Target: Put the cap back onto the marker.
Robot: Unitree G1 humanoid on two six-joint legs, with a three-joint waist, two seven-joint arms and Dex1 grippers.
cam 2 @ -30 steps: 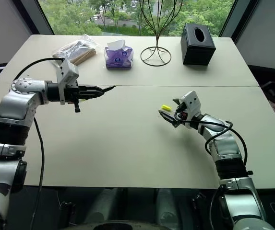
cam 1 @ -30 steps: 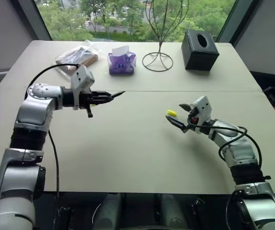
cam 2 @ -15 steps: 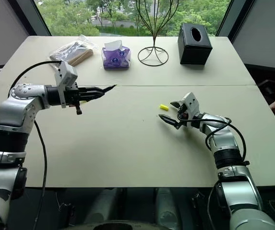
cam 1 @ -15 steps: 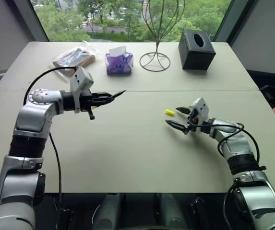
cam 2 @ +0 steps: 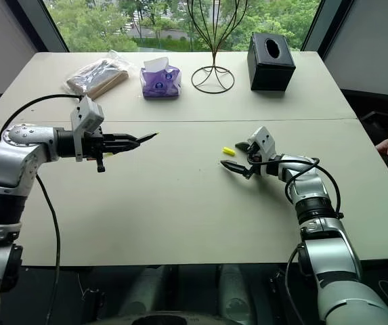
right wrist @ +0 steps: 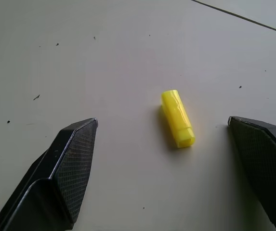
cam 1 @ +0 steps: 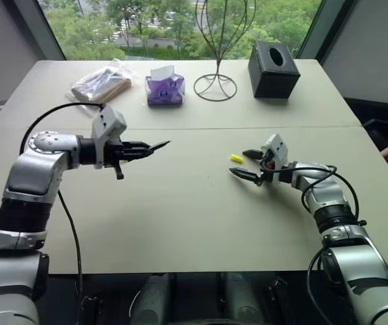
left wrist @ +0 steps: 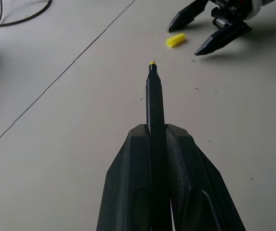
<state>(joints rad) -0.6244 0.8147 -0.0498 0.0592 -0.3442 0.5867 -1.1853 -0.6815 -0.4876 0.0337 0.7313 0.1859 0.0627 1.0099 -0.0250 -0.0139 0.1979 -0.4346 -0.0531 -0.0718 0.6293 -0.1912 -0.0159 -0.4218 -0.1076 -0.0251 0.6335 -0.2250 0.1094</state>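
The cap [right wrist: 177, 119] lies on the worktop [cam 1: 180, 210] between the spread right gripper's [cam 1: 246, 164] fingers; the left gripper [cam 1: 147, 147] pinches the marker [left wrist: 154, 101].

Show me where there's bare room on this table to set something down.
The near half of the table, between the two arms, is bare. The far edge is crowded: snack bag, tissue pack, wire stand, black box.
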